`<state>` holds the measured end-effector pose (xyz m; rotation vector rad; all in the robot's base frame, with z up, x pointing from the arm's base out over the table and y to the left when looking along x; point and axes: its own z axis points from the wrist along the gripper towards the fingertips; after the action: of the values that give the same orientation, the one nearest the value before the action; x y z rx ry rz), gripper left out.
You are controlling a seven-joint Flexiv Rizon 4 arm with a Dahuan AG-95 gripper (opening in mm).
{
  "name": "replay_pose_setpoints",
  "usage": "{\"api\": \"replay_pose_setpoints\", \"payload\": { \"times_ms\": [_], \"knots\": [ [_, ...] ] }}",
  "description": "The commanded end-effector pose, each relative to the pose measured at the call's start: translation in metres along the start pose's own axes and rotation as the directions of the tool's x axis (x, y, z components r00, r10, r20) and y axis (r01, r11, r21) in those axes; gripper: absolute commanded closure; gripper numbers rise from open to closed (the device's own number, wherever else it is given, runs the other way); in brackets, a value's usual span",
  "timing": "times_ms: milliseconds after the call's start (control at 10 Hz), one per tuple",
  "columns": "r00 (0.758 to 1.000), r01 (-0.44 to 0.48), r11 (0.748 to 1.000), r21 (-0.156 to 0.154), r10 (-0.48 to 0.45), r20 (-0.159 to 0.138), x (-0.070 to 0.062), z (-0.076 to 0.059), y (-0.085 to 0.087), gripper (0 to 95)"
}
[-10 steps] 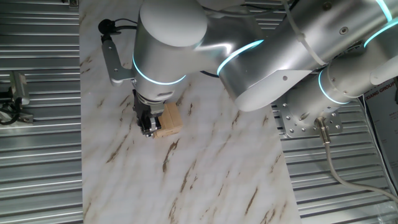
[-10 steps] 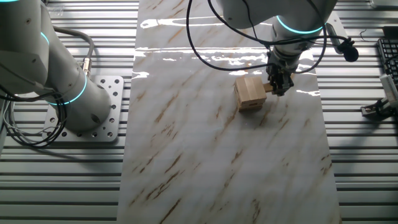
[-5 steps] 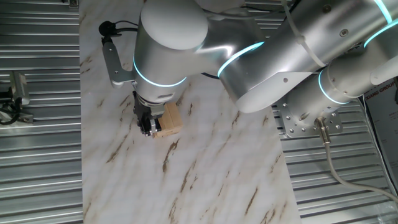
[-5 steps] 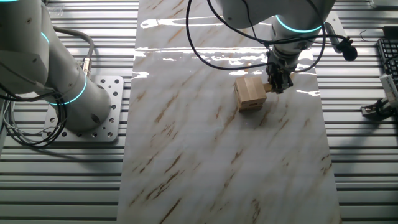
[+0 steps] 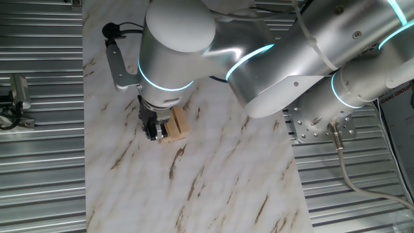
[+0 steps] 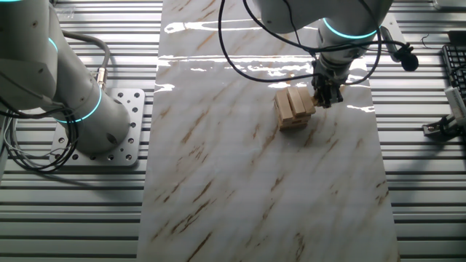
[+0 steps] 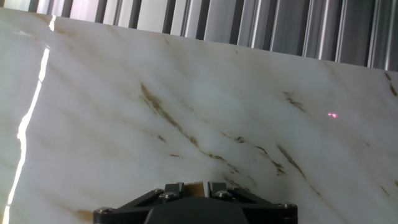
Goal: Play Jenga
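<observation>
1. The Jenga stack (image 6: 293, 109), a low pile of plain tan wooden blocks, stands on the marble-patterned worktop (image 6: 255, 189), toward its far end in the other fixed view.
2. The hand (image 6: 321, 95) is low at one side of the stack, touching it or just beside it.
3. In one fixed view the hand (image 5: 152, 129) hangs under the arm's large silver wrist, with the stack (image 5: 177, 123) partly hidden behind it.
4. The fingers are close together; I cannot tell whether they grip a block.
5. The hand view shows a sliver of tan wood between the fingertips.
</observation>
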<state>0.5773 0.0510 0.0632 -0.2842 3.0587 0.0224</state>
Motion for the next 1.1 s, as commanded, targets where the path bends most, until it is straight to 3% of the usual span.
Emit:
{"api": "replay_pose_setpoints", "payload": {
  "times_ms": [100,200,300,1100],
  "knots": [
    [1.000,0.002,1.000,0.000,-0.002,0.002,0.0002,-0.0002,0.0000,76.0],
    [1.000,0.003,1.000,0.000,-0.003,0.002,0.0002,-0.0002,0.0000,76.0],
    [1.000,0.004,1.000,0.000,-0.004,0.002,0.0002,-0.0004,0.0000,57.0],
    [1.000,0.011,1.000,-0.004,-0.011,0.006,0.0001,-0.0009,0.0003,57.0]
  ]
}}
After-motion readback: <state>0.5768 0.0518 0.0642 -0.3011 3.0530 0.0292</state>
